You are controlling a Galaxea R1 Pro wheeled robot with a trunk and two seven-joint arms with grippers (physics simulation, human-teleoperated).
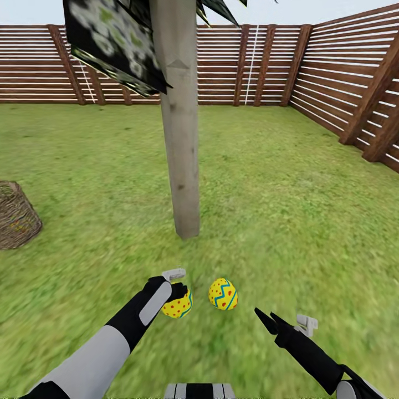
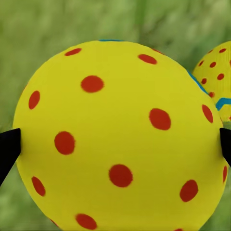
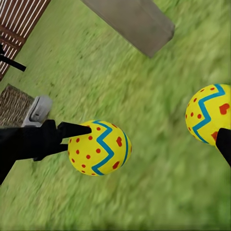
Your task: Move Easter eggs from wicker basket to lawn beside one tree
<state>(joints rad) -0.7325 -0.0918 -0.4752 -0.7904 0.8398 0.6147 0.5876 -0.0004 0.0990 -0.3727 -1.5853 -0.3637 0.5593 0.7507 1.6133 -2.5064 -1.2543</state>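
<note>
The left gripper's (image 1: 178, 293) jaws are clamping 1 egg (image 1: 178, 304) low over the lawn (image 1: 288, 210); the right gripper (image 1: 265, 320) is hanging open and empty. A 2nd egg (image 1: 223, 293) is lying just beside it, near the tree (image 1: 182, 166), so release means going straight down.

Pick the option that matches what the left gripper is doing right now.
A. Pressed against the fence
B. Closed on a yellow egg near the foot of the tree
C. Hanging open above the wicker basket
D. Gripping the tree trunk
B: the left gripper has its fingers on either side of an Easter egg, just short of the tree, with a second egg on the lawn beside it.
</note>
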